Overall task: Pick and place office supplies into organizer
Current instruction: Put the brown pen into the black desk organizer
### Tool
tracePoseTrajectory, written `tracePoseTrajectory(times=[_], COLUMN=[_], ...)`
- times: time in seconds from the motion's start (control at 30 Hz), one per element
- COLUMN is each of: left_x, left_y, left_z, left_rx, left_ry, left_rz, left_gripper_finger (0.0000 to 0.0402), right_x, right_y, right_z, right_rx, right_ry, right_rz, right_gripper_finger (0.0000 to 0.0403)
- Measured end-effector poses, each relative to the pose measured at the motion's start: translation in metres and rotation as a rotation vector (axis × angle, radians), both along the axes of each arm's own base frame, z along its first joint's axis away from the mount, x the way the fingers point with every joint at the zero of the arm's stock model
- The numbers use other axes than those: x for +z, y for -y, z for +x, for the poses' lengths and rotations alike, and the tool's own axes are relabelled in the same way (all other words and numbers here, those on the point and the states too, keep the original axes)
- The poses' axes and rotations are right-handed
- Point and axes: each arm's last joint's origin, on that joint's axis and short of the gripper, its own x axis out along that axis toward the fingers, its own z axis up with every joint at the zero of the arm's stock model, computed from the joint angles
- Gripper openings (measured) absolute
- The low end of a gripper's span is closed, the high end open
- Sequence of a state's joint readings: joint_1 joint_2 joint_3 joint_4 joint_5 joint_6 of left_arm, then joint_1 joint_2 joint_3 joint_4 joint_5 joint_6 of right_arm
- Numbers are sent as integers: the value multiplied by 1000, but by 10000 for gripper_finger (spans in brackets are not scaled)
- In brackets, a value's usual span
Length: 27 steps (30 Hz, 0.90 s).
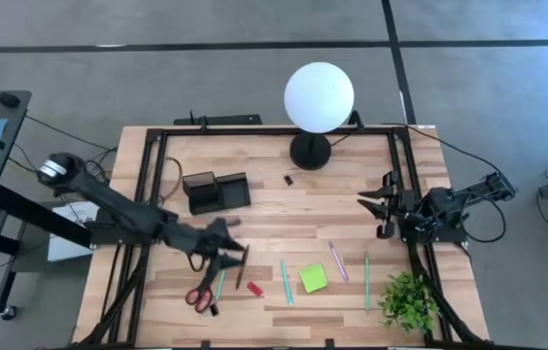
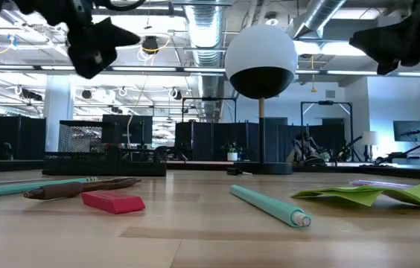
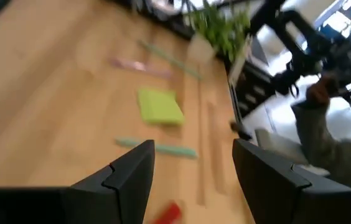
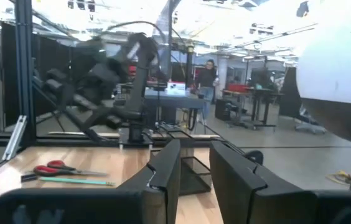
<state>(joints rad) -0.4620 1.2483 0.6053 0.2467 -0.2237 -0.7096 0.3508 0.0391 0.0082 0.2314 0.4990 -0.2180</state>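
My left gripper [image 1: 227, 243] [image 3: 194, 149] is open and hangs in the air [image 2: 94, 41] above the brown pen [image 1: 242, 264], holding nothing. Near it, flat on the table, lie the red-handled scissors [image 1: 199, 295], a teal pen [image 1: 221, 284], the red piece [image 1: 255, 289] [image 2: 113, 201], a second teal pen [image 1: 286, 282], the lime sticky pad [image 1: 313, 279] [image 3: 160, 106], the pink pen [image 1: 338, 261] and the green pen [image 1: 367, 282]. The black organizer [image 1: 216, 192] stands farther back. My right gripper [image 1: 376, 214] [image 4: 195, 149] waits open at the table's right side.
The white globe lamp [image 1: 320, 97] stands on its round black base [image 1: 310, 153] at the far middle, a small black clip [image 1: 289, 180] beside it. The leafy plant [image 1: 408, 299] sits at the near right corner. Black frame rails [image 1: 153, 194] run along both sides.
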Motion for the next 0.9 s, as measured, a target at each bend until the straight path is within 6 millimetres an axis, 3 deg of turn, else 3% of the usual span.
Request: tracePoseTrajectory(times=[0.2, 0.4, 0.67, 0.9], left_x=[-13, -34, -78, -83], left_y=[34, 49, 52, 50], left_z=[10, 15, 27, 31], left_rx=[46, 234, 345, 403], left_ry=[-301, -567, -732, -734], left_rz=[-30, -28, -80, -115], left_gripper_finger=[213, 213, 213, 212], right_x=[-2, -2, -7, -15], right_y=[0, 0, 0, -1], right_z=[0, 0, 1, 2], right_rx=[0, 1, 4, 23], right_ry=[-20, -19, -68, -128], right_rz=[-7, -1, -5, 135], right_gripper_finger=[81, 81, 81, 81])
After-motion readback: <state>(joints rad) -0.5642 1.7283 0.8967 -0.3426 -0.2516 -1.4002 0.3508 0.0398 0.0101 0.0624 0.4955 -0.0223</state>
